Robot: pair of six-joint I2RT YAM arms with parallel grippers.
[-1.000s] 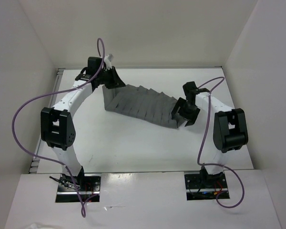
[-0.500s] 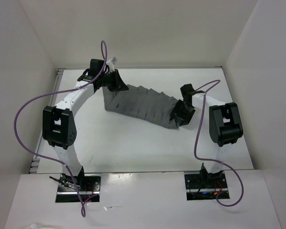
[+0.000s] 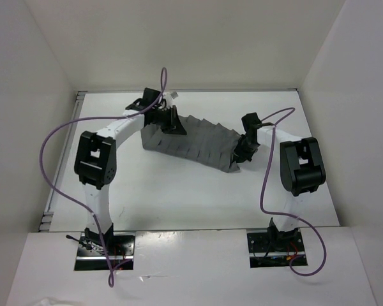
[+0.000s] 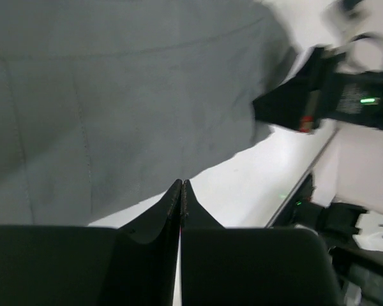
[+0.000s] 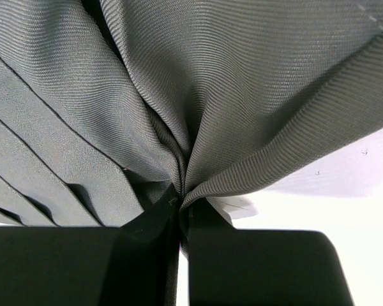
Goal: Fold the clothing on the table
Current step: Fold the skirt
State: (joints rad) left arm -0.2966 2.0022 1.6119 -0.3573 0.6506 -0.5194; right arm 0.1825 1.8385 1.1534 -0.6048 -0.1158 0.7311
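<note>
Your skirt (image 3: pixel 195 140) lies flat on the far half of the white table (image 3: pixel 179 197), between your two arms. Its long side runs from far left to nearer right, and its pleat lines go across it. Your right gripper (image 5: pixel 180 199) pinches the skirt's right end, so the cloth bunches into its tips. Your left gripper (image 4: pixel 180 186) is shut and empty in the air above the left-middle part of the skirt.
</note>
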